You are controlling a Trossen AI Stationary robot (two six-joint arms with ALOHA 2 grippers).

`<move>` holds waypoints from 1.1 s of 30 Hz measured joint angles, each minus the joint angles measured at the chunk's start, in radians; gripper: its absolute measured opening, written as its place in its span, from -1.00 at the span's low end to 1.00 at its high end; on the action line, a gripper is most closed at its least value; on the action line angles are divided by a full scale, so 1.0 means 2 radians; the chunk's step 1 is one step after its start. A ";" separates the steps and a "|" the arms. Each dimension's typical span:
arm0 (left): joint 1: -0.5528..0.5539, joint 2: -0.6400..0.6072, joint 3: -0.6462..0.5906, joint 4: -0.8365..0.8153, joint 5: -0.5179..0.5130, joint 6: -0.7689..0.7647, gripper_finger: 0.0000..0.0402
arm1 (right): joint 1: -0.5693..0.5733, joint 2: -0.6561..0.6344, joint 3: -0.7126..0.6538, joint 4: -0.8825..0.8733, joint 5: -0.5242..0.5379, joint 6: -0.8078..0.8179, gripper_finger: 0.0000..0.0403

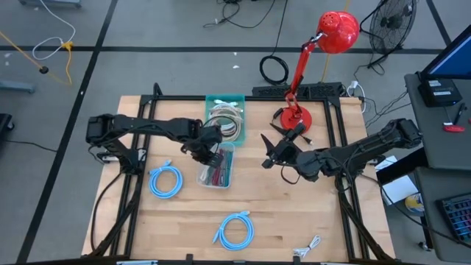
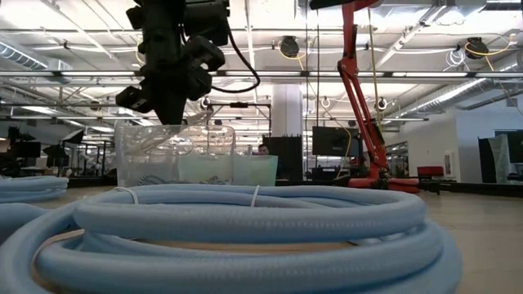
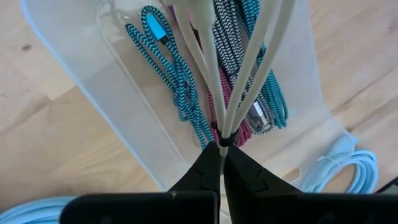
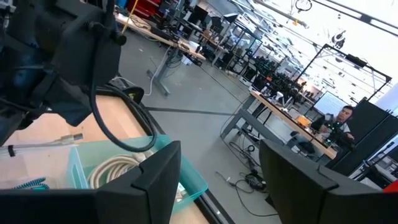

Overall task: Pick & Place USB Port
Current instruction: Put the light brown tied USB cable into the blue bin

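Note:
A bundle of white USB cable (image 3: 239,68) hangs over a clear bin (image 3: 87,68), and my left gripper (image 3: 221,155) is shut on it. The bin (image 1: 207,179) lies mid-table and holds teal, pink and black-and-white braided cables (image 3: 180,93). In the low view the left gripper (image 2: 169,102) stands just above the clear bin (image 2: 176,159). My right gripper (image 1: 269,156) hovers open to the right of the bin, pointing level with nothing between its fingers (image 4: 158,180). My left gripper pinches the white cable bundle at its dark tie (image 3: 222,138) between the tips of its two fingers. It comes from above, slanting steeply down. The white strands fan out beyond the fingertips over the braided cables in the clear bin; whether they touch them cannot be told.
A teal bin (image 1: 215,99) with coiled white cables stands just beyond the clear bin. Two light-blue cable coils (image 1: 165,181) (image 1: 235,230) lie on the near part of the table, and a small white cable (image 1: 309,246) lies near the front edge. A red desk lamp (image 1: 294,114) stands at the back right.

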 joint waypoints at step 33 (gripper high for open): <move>0.015 -0.001 -0.070 0.066 0.062 -0.017 -0.97 | 0.001 0.000 0.000 0.002 0.002 -0.005 0.04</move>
